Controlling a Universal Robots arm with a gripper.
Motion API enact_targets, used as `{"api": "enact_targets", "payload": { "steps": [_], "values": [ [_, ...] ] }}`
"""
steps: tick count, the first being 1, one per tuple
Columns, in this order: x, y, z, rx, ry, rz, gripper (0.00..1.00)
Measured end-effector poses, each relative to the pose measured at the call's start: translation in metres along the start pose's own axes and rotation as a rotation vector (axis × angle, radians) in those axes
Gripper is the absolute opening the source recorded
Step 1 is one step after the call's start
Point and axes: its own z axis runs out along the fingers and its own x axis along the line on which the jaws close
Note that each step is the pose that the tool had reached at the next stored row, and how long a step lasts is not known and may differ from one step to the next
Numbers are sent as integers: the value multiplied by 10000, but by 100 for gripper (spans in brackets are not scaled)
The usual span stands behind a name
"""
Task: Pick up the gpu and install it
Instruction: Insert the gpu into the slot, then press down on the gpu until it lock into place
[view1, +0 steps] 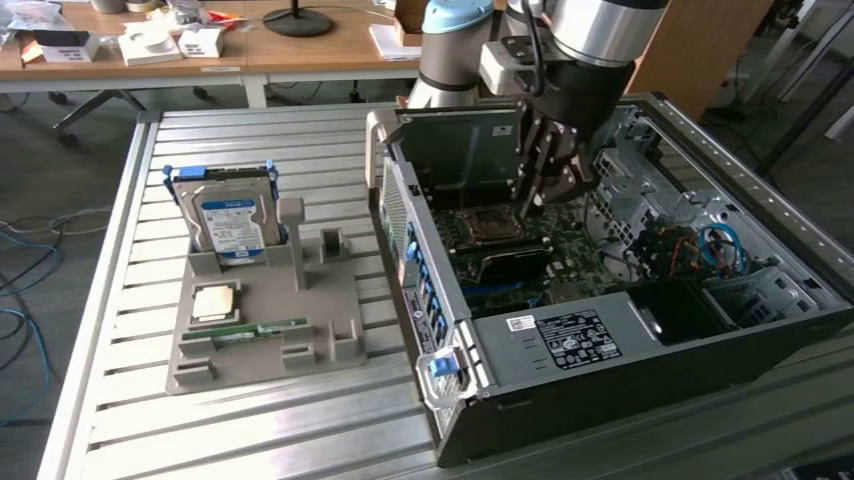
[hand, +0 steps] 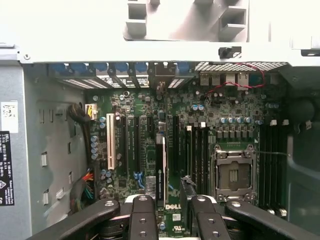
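My gripper hangs inside the open computer case, above the motherboard. In the wrist view the gpu stands edge-on between my black fingers, a thin dark card with a pale edge. My gripper is part open, not holding it. The card stands in the row of expansion slots beside the white slot. In the exterior view the card is in plain sight below my fingers.
On the slatted table, at the exterior view's left, a grey fixture carries a silver hard drive in a blue frame, a green memory stick and a processor chip. The processor socket lies beside the slots. Cables crowd the case's far corner.
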Motion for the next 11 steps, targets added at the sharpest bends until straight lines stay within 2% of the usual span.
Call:
{"api": "enact_targets", "payload": {
  "steps": [5,11],
  "values": [
    [-2,1,-56,0,0,0,33],
    [-2,1,-57,0,0,0,33]
  ]
}}
